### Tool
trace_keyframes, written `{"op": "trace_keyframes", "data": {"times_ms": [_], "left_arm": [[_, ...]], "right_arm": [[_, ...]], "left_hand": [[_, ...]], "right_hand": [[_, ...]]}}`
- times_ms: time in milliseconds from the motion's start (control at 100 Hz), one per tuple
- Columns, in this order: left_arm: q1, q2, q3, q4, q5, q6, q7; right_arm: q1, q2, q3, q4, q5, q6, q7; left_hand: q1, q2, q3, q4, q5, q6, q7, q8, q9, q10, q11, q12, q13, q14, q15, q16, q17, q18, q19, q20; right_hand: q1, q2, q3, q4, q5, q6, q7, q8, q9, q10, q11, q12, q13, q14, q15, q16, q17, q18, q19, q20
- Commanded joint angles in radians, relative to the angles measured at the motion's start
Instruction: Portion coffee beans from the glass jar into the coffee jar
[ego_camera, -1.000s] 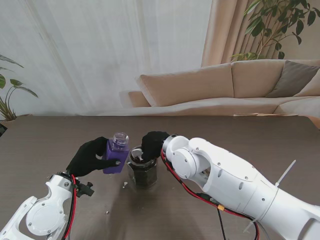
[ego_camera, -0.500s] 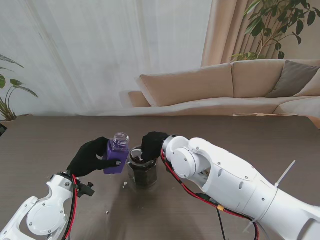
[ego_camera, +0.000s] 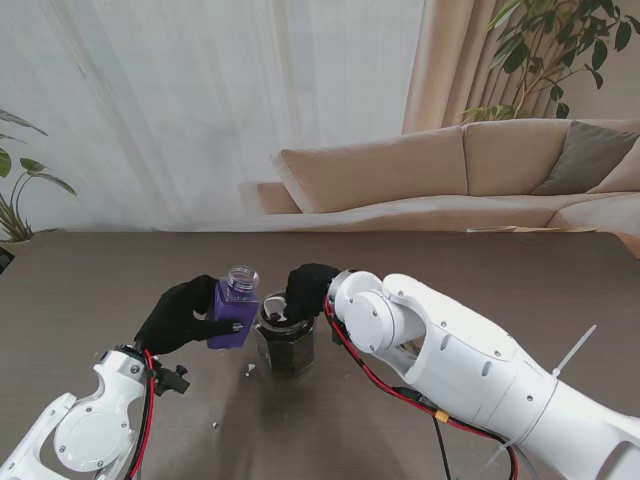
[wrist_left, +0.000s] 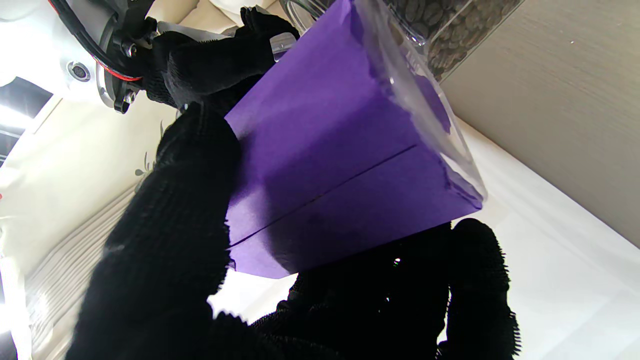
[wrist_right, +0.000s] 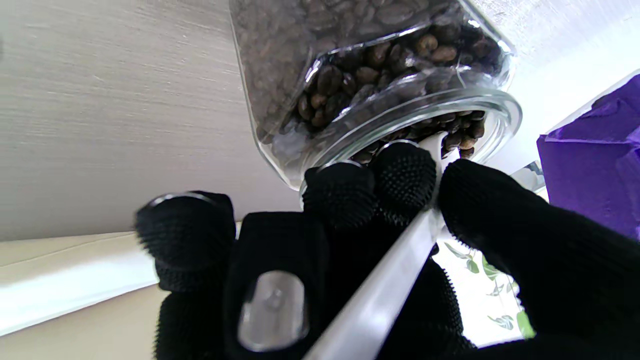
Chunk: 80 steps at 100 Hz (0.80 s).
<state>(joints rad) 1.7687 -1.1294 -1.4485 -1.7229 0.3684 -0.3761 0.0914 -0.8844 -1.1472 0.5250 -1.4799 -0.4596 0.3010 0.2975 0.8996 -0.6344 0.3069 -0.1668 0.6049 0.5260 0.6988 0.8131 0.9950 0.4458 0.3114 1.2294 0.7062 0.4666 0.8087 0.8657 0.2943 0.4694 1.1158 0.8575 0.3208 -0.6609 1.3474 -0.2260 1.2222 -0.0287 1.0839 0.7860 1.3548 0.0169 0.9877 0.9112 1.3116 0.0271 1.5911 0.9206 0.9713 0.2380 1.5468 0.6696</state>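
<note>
The glass jar (ego_camera: 287, 345), filled with beans (wrist_right: 350, 80), stands open on the desk (ego_camera: 480, 280) near the middle of its near edge, and a white spoon (wrist_right: 390, 280) is dipped into its mouth, pinched between the thumb and fingers (wrist_right: 405, 175) of the right hand (ego_camera: 308, 288). Just to its left, the purple coffee jar (ego_camera: 234, 312) is held tilted and clear of the desk, its open neck uppermost, with the fingers (wrist_left: 170, 240) of the left hand (ego_camera: 180, 315) wrapped around its body.

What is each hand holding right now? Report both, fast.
Left hand: shut on the purple jar.
Right hand: shut on a white spoon at the glass jar.
</note>
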Motion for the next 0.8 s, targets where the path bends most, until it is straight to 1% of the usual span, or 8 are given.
{"op": "trace_keyframes", "data": {"times_ms": [0, 320, 340, 420, 620, 790], "left_arm": [[0.002, -0.004, 0.001, -0.002, -0.003, 0.004, -0.017], [0.005, -0.004, -0.001, -0.003, 0.0, 0.003, -0.016], [0.005, -0.004, -0.001, -0.003, 0.0, 0.003, -0.015], [0.007, -0.004, -0.001, -0.004, 0.002, 0.005, -0.014], [0.004, -0.003, -0.001, -0.002, -0.001, 0.004, -0.018], [0.003, -0.002, 0.001, 0.001, -0.001, 0.006, -0.023]], "right_arm": [[-0.007, 0.001, 0.004, -0.006, 0.002, 0.005, 0.016], [-0.006, -0.008, 0.013, 0.006, 0.037, 0.047, 0.006], [-0.007, -0.009, 0.014, 0.007, 0.039, 0.049, 0.004], [-0.007, -0.011, 0.018, 0.012, 0.043, 0.052, 0.0], [-0.008, -0.01, 0.028, 0.019, 0.052, 0.053, 0.002], [-0.021, -0.008, 0.052, 0.012, 0.057, 0.056, -0.003]], "left_hand": [[0.196, 0.134, 0.337, 0.069, 0.088, -0.04, 0.394, 0.064, 0.078, -0.073, 0.073, 0.021, 0.022, 0.039, -0.005, 0.008, -0.03, -0.055, 0.048, 0.018], [0.197, 0.133, 0.337, 0.07, 0.088, -0.04, 0.392, 0.064, 0.079, -0.072, 0.073, 0.021, 0.022, 0.04, -0.005, 0.009, -0.03, -0.054, 0.048, 0.018], [0.197, 0.133, 0.337, 0.07, 0.088, -0.04, 0.392, 0.064, 0.079, -0.071, 0.073, 0.021, 0.022, 0.041, -0.005, 0.009, -0.03, -0.054, 0.048, 0.018], [0.196, 0.133, 0.337, 0.069, 0.088, -0.041, 0.393, 0.065, 0.079, -0.073, 0.074, 0.022, 0.022, 0.04, -0.005, 0.009, -0.03, -0.054, 0.048, 0.018], [0.196, 0.134, 0.338, 0.069, 0.088, -0.041, 0.393, 0.065, 0.079, -0.075, 0.074, 0.022, 0.021, 0.037, -0.006, 0.009, -0.03, -0.054, 0.048, 0.018], [0.195, 0.134, 0.338, 0.069, 0.087, -0.041, 0.393, 0.065, 0.078, -0.074, 0.073, 0.022, 0.021, 0.038, -0.006, 0.009, -0.03, -0.054, 0.048, 0.018]], "right_hand": [[-0.013, -0.02, 0.076, 0.036, 0.071, 0.105, 0.045, -0.013, 0.093, 0.083, 0.065, -0.013, 0.006, -0.12, 0.056, 0.019, 0.147, 0.013, 0.069, 0.013], [-0.007, -0.023, 0.08, 0.035, 0.07, 0.112, 0.054, -0.022, 0.092, 0.088, 0.075, -0.02, 0.006, -0.115, 0.061, 0.021, 0.148, 0.025, 0.078, 0.011], [-0.006, -0.023, 0.079, 0.035, 0.07, 0.113, 0.054, -0.023, 0.092, 0.089, 0.074, -0.021, 0.006, -0.107, 0.062, 0.021, 0.148, 0.026, 0.078, 0.01], [-0.006, -0.018, 0.077, 0.036, 0.07, 0.113, 0.053, -0.024, 0.092, 0.089, 0.073, -0.023, 0.006, -0.113, 0.06, 0.019, 0.147, 0.027, 0.077, 0.007], [-0.006, -0.018, 0.076, 0.036, 0.069, 0.113, 0.052, -0.023, 0.092, 0.09, 0.072, -0.025, 0.006, -0.109, 0.06, 0.018, 0.146, 0.026, 0.074, 0.003], [-0.004, -0.019, 0.077, 0.035, 0.069, 0.115, 0.052, -0.023, 0.092, 0.09, 0.071, -0.025, 0.006, -0.111, 0.059, 0.018, 0.146, 0.026, 0.074, 0.002]]}}
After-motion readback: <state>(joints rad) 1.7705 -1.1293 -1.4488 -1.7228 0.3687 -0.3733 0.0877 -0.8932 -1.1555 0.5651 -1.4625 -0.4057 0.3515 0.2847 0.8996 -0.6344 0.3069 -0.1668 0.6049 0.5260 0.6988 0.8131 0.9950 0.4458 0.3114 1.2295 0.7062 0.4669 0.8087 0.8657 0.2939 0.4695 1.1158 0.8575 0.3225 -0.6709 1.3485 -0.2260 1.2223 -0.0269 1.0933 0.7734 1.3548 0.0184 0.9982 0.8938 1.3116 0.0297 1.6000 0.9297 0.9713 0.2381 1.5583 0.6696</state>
